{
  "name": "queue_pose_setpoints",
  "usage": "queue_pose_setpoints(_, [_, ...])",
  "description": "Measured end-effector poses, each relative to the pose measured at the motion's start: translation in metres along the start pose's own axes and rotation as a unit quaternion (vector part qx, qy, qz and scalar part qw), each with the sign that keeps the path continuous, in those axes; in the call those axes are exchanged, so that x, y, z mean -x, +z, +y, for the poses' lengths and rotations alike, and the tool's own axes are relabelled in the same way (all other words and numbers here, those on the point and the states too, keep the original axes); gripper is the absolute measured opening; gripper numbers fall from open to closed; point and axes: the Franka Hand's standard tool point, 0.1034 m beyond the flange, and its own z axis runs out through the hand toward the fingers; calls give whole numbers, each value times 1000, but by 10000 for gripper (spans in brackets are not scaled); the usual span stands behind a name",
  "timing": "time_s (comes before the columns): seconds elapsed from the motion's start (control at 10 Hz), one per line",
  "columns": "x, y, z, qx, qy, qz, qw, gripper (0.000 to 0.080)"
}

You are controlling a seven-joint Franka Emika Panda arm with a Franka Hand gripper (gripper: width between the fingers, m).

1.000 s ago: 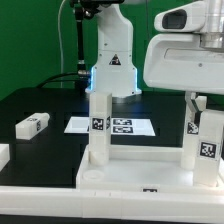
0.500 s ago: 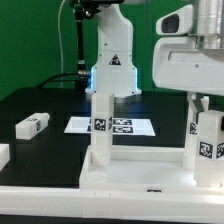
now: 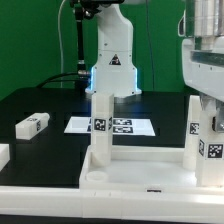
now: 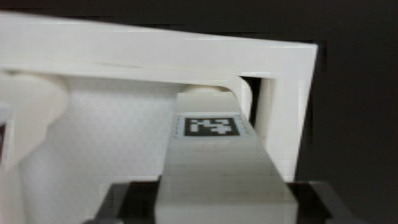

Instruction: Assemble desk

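Note:
The white desk top (image 3: 130,172) lies at the front of the exterior view, rim up. One leg (image 3: 100,125) stands upright in its left corner and another (image 3: 192,128) stands at the right. My gripper (image 3: 207,108) comes down at the exterior view's right edge and is shut on a third tagged leg (image 3: 212,150), holding it upright at the top's right side. In the wrist view this leg (image 4: 217,150) runs between my two dark fingers (image 4: 128,205), and the top's rim (image 4: 160,50) lies beyond it. Whether the leg's foot is seated is hidden.
A loose tagged leg (image 3: 32,125) lies on the black table at the exterior view's left, and another white part (image 3: 3,155) shows at the left edge. The marker board (image 3: 125,127) lies flat behind the desk top. The arm's base (image 3: 112,60) stands at the back.
My gripper and the held leg have turned in place. The other legs and the top have not moved.

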Motion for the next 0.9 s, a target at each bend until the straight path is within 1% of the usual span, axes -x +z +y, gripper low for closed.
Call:
queue_pose_setpoints(0.3, [0,0,-1,-2,54,-2,999,291])
queue_pose_setpoints(0.4, [0,0,0,-1,46,-2,999,291])
queue_pose_setpoints(0.5, [0,0,0,-1,25,-2,1000,468])
queue_pose_setpoints(0.6, [0,1,1,2,-1,-2,1000,468])
queue_pose_setpoints(0.7, [0,1,2,5,-61,0,998,613])
queue_pose_setpoints(0.8, [2,1,2,5,-124,1,992,642])
queue_pose_setpoints(0.9, [5,1,3,6,-146,0,989,647])
